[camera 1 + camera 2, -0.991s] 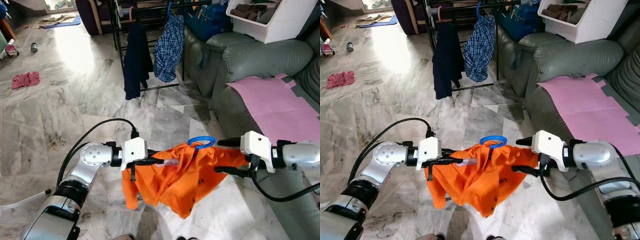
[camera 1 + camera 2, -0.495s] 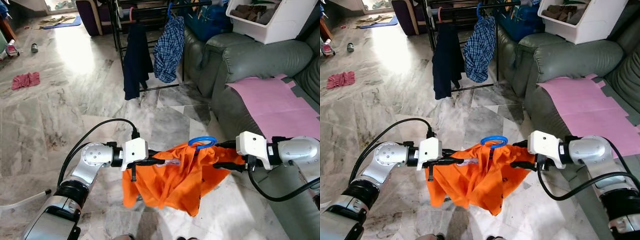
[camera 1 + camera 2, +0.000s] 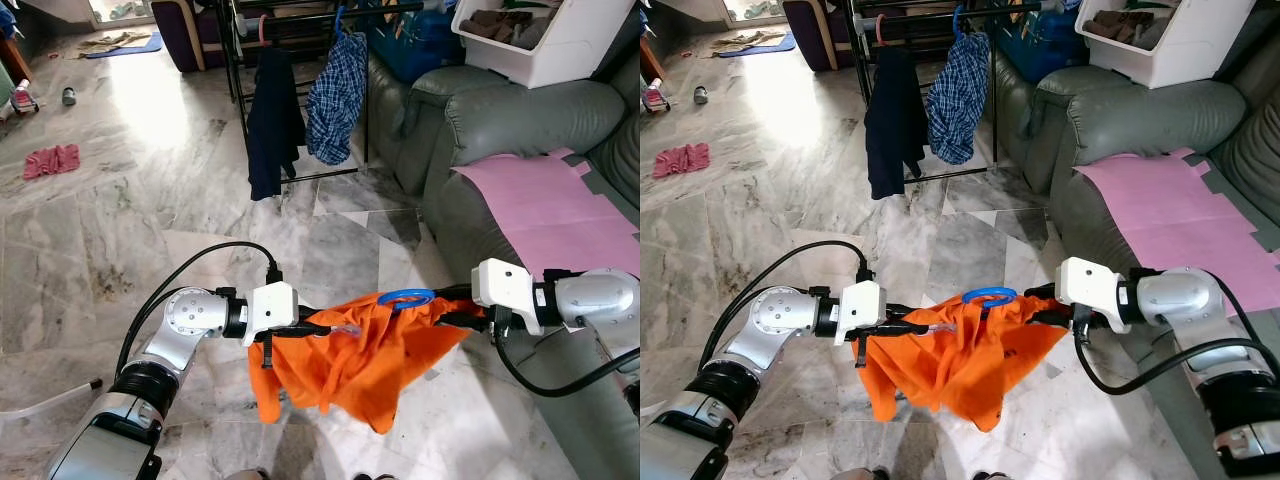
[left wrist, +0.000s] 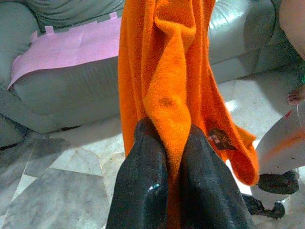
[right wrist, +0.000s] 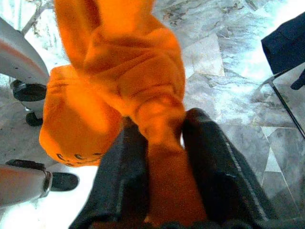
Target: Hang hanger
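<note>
An orange shirt (image 3: 355, 355) on a blue hanger (image 3: 405, 297) hangs stretched between my two grippers above the marble floor. My left gripper (image 3: 305, 327) is shut on the shirt's left shoulder; in the left wrist view its fingers (image 4: 143, 191) pinch a fold of orange cloth (image 4: 167, 71). At the shirt's right shoulder my right gripper (image 3: 455, 310) is still open, and its fingers (image 5: 214, 171) are on either side of the orange fabric (image 5: 124, 71). Only the hanger's blue hook loop shows above the collar. A black clothes rack (image 3: 290, 20) stands ahead at the far side.
A dark garment (image 3: 272, 120) and a blue checked shirt (image 3: 335, 95) hang on the rack. On the right is a grey-green sofa (image 3: 500, 120) with a pink sheet (image 3: 545, 210) and a white bin (image 3: 545, 35). Red cloth (image 3: 50, 160) lies on the floor, far left.
My right gripper has barely moved, and the shirt hangs much as before between the grippers. The hanger loop has tilted flatter. The left arm has barely moved.
</note>
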Available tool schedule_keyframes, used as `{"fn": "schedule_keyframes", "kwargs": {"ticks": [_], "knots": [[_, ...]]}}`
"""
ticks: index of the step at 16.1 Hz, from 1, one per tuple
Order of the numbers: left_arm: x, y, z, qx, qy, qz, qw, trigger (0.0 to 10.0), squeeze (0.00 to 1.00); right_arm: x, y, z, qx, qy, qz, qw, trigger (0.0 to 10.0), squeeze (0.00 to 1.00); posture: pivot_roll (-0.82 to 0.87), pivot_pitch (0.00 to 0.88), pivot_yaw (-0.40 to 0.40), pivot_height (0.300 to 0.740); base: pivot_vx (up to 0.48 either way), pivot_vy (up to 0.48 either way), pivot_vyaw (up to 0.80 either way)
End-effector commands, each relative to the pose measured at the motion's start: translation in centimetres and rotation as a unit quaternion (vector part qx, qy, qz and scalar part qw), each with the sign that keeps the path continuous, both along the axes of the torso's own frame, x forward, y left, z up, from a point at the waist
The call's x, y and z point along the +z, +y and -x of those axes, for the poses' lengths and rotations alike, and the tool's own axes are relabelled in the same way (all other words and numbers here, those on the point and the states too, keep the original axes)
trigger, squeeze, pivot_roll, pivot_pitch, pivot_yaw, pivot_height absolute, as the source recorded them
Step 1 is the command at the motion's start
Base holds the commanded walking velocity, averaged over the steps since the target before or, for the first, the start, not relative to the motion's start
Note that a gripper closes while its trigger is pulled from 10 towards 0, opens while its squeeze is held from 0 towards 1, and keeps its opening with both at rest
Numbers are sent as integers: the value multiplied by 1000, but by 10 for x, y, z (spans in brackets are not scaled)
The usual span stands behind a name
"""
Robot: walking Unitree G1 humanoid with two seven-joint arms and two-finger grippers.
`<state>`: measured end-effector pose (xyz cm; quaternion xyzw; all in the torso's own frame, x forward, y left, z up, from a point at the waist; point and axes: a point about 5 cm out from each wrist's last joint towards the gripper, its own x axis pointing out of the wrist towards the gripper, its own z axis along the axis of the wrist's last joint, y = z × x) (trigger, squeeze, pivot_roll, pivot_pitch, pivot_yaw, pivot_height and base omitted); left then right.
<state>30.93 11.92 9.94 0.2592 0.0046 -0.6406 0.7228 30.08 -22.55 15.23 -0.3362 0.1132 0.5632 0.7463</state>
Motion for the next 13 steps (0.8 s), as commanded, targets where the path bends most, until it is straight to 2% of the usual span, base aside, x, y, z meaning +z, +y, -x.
{"fn": "schedule_keyframes", "kwargs": {"ticks": [1, 8, 12, 13], "knots": [[-1, -1, 1, -5, -5, -4, 1000, 0, 0, 1, 6, 0, 25, -8, 5, 1000, 0, 0, -86, 96, -15, 740, 0, 0, 0], [5, 0, -5, 10, -22, 1, 1000, 0, 0, -9, 4, 4, 15, 6, 10, 1000, 0, 0, -85, 92, -16, 740, 0, 0, 0], [10, -3, -9, 40, -60, 19, 997, 0, 0, -22, 7, 10, -9, 19, -19, 1000, 0, 0, -80, 93, -14, 740, 0, 0, 0], [12, -3, -13, 68, -72, 25, 995, 10000, 0, -25, 8, 11, -23, 12, -25, 999, 0, 0, -78, 93, -12, 740, 0, 0, 0]]}}
